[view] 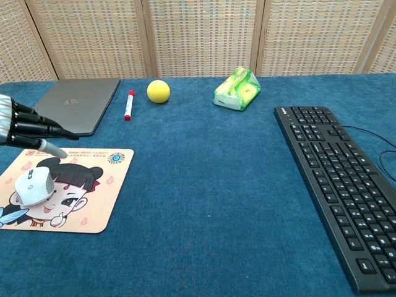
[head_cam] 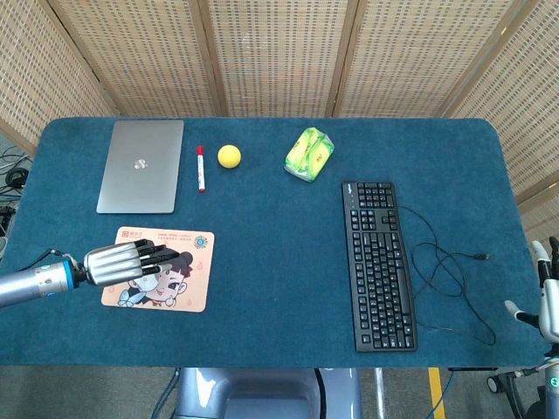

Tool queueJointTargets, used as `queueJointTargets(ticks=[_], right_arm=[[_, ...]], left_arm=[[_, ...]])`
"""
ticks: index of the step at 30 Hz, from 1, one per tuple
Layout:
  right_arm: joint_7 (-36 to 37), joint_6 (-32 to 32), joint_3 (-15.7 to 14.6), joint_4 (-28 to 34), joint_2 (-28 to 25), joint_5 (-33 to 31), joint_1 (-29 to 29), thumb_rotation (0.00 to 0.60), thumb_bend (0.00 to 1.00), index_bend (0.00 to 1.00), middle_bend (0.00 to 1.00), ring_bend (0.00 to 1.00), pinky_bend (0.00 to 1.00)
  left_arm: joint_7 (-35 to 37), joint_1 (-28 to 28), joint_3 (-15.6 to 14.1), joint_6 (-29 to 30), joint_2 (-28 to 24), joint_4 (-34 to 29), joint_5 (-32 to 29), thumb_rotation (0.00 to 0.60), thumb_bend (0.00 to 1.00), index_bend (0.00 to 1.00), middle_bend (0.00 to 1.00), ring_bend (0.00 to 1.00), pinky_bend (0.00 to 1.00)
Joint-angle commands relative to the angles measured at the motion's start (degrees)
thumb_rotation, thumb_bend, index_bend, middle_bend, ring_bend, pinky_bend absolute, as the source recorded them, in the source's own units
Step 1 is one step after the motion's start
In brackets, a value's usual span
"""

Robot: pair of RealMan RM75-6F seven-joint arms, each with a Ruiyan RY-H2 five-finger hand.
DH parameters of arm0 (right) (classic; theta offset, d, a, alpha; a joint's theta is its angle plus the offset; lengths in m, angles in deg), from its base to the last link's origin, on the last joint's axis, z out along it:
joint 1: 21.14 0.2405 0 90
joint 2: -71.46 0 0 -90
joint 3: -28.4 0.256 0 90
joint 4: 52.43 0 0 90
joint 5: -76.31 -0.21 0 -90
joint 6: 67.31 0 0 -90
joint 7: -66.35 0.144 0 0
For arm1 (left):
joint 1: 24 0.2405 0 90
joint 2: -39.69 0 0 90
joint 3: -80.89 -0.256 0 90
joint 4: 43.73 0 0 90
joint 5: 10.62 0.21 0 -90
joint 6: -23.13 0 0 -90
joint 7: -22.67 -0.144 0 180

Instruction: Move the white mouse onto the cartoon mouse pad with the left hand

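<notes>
The white mouse (view: 34, 185) lies on the cartoon mouse pad (view: 93, 198), over the left part of its picture. My left hand (view: 25, 130) hovers above and behind the mouse with its fingers stretched out straight, holding nothing and clear of the mouse. In the head view my left hand (head_cam: 122, 264) reaches over the left half of the pad (head_cam: 188, 288) and covers most of the mouse. My right hand (head_cam: 543, 297) shows only at the far right edge, off the table, its fingers apart and empty.
A grey laptop (head_cam: 140, 166) lies shut behind the pad. To its right are a red marker (head_cam: 201, 168), a yellow ball (head_cam: 229, 156) and a green packet (head_cam: 308, 154). A black keyboard (head_cam: 378, 262) with a loose cable (head_cam: 445, 271) takes up the right side.
</notes>
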State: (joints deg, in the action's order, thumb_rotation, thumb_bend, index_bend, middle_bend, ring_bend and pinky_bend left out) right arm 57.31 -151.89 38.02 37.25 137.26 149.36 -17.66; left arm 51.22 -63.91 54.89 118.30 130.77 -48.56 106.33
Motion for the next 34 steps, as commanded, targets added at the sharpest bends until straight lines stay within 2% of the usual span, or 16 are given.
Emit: queueJointTargets(ticks=[1,3,5,7,9,14,17,20,21,23,26,34], right_arm=[[0.2,0.0,-0.2,0.3,-0.1,0.3,0.0,0.6,0.0,0.05,0.0,0.0,0.0],[0.5,-0.1,-0.3,0.5,-0.3,0.7,-0.1,0.6,0.0,0.05,0.0,0.0,0.0],[0.9,-0.3,-0.4,0.8,-0.5,1.2,-0.1,0.6,0.0,0.05,0.0,0.0,0.0],[1.3,-0.4,-0.6,1.2,-0.7,1.7,-0.2,0.6,0.0,0.05,0.0,0.0,0.0],[1.7,-0.7,-0.7,1.6,-1.0,2.3,-0.3,0.6,0.0,0.05,0.0,0.0,0.0],[2.8,-1.6,-1.2,2.5,-1.6,4.0,-0.7,0.6,0.0,0.05,0.0,0.0,0.0],[3.2,-2.2,-1.7,3.3,-2.0,5.5,-0.9,0.6,0.0,0.05,0.0,0.0,0.0],[3.6,-3.0,-2.1,4.0,-2.4,6.8,-1.2,0.6,0.0,0.05,0.0,0.0,0.0],[3.7,-3.3,-2.2,4.2,-2.5,7.2,-1.3,0.6,0.0,0.05,0.0,0.0,0.0],[4.0,-3.8,-2.5,4.5,-2.8,8.0,-1.5,0.6,0.0,0.05,0.0,0.0,0.0],[4.2,-4.8,-2.8,4.8,-3.1,9.2,-1.9,0.6,0.0,0.05,0.0,0.0,0.0],[6.0,-6.4,-3.8,4.8,-3.9,11.7,-2.8,0.6,0.0,0.05,0.0,0.0,0.0]], left_arm=[[3.1,1.0,6.3,7.2,-3.0,-2.7,-6.5,0.6,0.07,0.07,0.0,0.1,0.37],[7.4,2.2,11.3,8.0,-3.1,-5.4,-11.9,0.6,0.06,0.03,0.0,0.06,0.34],[12.1,3.9,15.3,5.9,-3.4,-9.0,-16.6,0.6,0.05,0.0,0.0,0.01,0.28],[14.6,5.3,17.5,3.4,-4.5,-13.4,-19.5,0.6,0.05,0.0,0.0,0.0,0.2],[14.4,6.9,19.1,1.3,-6.8,-20.6,-21.9,0.6,0.05,0.0,0.0,0.0,0.14],[5.7,11.1,20.8,-4.5,-14.9,-45.0,-27.4,0.6,0.05,0.0,0.0,0.0,0.09],[-6.3,14.3,20.0,-11.2,-22.2,-64.8,-33.1,0.6,0.05,0.0,0.0,0.0,0.02],[-14.9,16.7,19.5,-14.3,-27.6,-79.9,-38.2,0.6,0.04,0.0,0.0,0.0,0.0],[-16.6,17.4,19.3,-14.6,-28.7,-83.2,-39.3,0.6,0.04,0.0,0.0,0.0,0.0],[-19.3,19.0,19.2,-14.2,-30.4,-88.6,-40.7,0.6,0.05,0.0,0.0,0.0,0.0],[-21.3,21.6,19.4,-11.6,-30.7,-92.2,-40.4,0.6,0.04,0.0,0.0,0.0,0.0],[-23.3,26.0,19.7,-7.2,-28.8,-93.3,-35.9,0.6,0.04,0.0,0.0,0.0,0.0]])
